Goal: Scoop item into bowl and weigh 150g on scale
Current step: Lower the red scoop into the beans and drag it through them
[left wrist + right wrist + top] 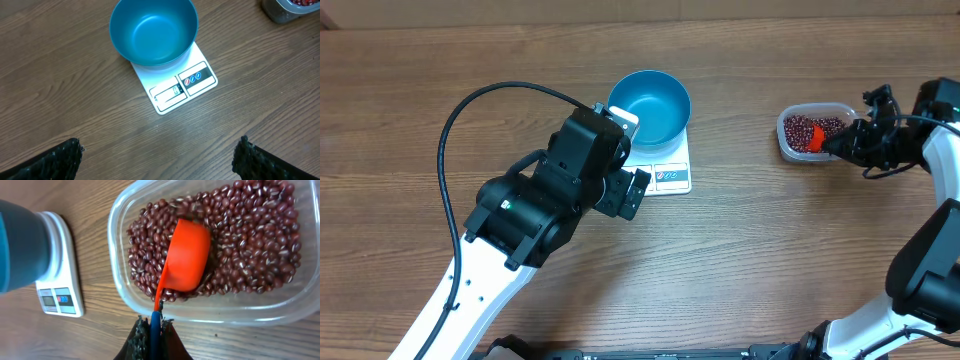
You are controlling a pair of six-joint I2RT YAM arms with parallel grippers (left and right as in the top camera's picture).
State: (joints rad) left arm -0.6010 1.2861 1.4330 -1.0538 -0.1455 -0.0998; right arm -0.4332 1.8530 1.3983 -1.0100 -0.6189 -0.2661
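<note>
The right jaws are clamped together on the thin handle of a red-orange plastic measuring scoop. Its cup rests just ahead of them among the small dark red-brown beans, which are heaped in a clear rounded-rectangular plastic tub. The left jaws stand wide apart with nothing between them, above the brown wooden table. Ahead of them, well apart, the round bright-blue bowl sits on the small white rectangular scale, its display edge nearest those jaws.
</note>
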